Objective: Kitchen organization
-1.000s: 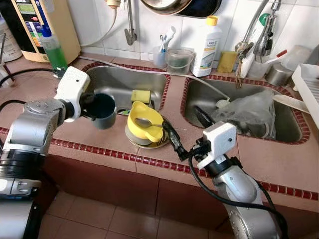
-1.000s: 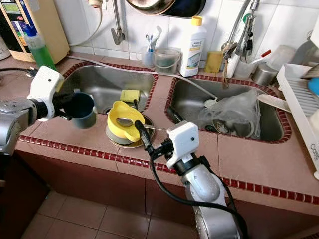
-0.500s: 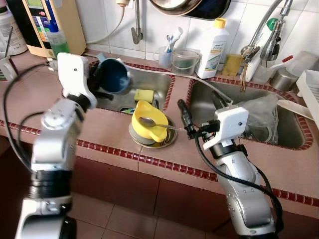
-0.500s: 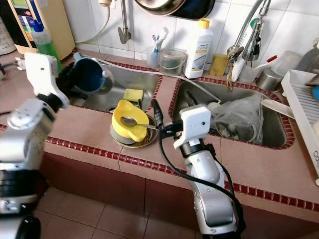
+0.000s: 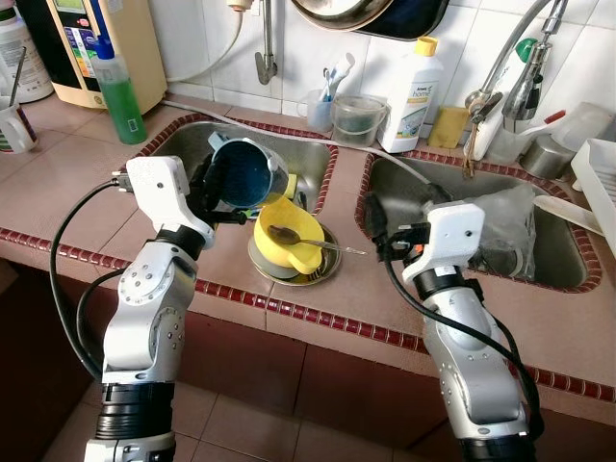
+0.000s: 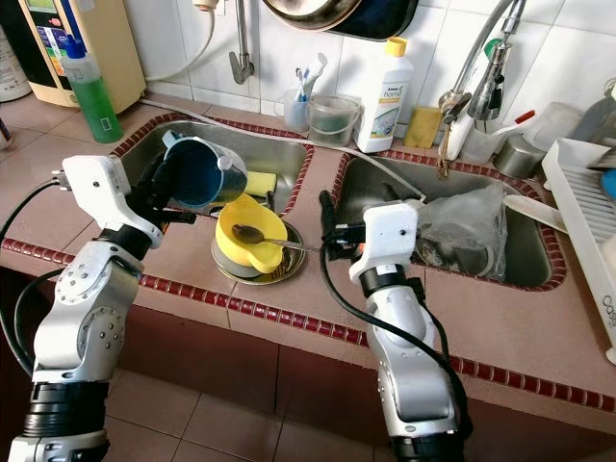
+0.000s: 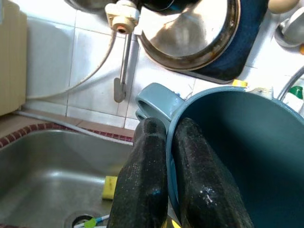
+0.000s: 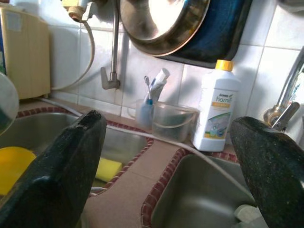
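Note:
My left gripper (image 5: 218,183) is shut on the rim of a blue-grey mug (image 5: 246,173), one finger inside and one outside by the handle (image 7: 154,102). The mug lies tilted on its side in the air over the left sink (image 5: 188,144), right beside a yellow cup (image 5: 285,241). That cup stands on stacked dishes (image 5: 313,274) on the counter with a metal spoon (image 5: 306,238) across it. My right gripper (image 5: 395,217) is open and holds nothing, hovering over the divider between the sinks, right of the yellow cup; its fingers (image 8: 61,175) point at the tiled back wall.
A plastic bag (image 5: 496,221) and dishes lie in the right sink. Along the back stand a green soap bottle (image 5: 120,91), a toothbrush cup (image 5: 313,106), a clear tub (image 5: 351,120), a white detergent bottle (image 5: 409,82) and the faucet (image 5: 505,58). A dish rack (image 5: 597,168) stands at far right.
The left gripper carried the mug from over the counter up over the left sink and tipped it beside the yellow cup. The right gripper moved from the counter's front edge toward the sink divider.

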You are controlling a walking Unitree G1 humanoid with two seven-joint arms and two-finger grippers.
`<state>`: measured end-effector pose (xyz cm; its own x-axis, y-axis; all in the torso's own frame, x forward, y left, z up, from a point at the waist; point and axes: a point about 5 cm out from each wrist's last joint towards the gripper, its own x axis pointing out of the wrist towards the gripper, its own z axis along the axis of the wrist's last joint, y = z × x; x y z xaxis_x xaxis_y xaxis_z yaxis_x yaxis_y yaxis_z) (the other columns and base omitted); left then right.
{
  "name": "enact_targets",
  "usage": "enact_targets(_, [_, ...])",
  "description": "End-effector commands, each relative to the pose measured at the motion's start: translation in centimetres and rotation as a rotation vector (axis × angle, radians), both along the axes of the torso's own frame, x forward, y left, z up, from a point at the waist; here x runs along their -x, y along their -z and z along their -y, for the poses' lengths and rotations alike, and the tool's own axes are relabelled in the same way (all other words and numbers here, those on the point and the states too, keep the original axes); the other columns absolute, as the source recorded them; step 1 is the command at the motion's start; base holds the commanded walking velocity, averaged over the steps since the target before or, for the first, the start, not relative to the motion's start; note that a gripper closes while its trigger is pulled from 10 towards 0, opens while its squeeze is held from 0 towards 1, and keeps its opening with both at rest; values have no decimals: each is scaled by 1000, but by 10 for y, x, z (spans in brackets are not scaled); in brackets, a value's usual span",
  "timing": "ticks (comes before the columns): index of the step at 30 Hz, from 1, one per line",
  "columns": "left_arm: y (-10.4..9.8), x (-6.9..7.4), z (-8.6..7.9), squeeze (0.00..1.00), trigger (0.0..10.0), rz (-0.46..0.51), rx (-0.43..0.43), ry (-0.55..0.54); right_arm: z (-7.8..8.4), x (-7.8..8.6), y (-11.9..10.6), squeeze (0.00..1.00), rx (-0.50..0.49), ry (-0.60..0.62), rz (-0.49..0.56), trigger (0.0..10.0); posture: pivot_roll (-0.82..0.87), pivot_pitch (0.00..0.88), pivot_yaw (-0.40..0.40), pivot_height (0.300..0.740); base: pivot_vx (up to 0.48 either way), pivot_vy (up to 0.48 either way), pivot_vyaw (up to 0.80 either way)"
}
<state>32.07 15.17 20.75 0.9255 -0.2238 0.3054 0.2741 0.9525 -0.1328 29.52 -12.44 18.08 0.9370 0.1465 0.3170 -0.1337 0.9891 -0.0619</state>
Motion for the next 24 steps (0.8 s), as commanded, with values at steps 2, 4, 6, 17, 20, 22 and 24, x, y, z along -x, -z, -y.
enact_targets(2, [-9,1,1,0,10000,48,-12,17,2,-3,-2,0,-5,11,6,10000,97,0,-55,740,161,0,0])
enact_targets(4, [-10,1,0,0,10000,52,-12,18,1,-4,-2,0,-4,11,9,10000,98,0,-54,740,330,0,0])
enact_targets(6, [-12,0,-1,0,10000,58,-10,15,1,-5,-3,0,-5,13,17,10000,98,0,-54,740,337,0,0])
enact_targets(17, [-14,-2,-1,0,10000,62,-10,9,1,-6,-4,0,-4,5,21,10000,91,0,-56,740,339,0,0])
enact_targets(20, [-14,-3,-2,0,10000,62,-8,9,1,-7,-4,0,-3,4,21,10000,91,0,-57,740,339,0,0])
enact_targets(22, [-14,-3,-2,0,10000,63,-7,8,1,-7,-4,0,-3,3,22,10000,91,0,-57,740,339,0,0])
enact_targets(24, [-14,-4,-2,0,10000,62,-6,7,1,-7,-4,0,-2,2,22,10000,92,0,-57,740,341,0,0])
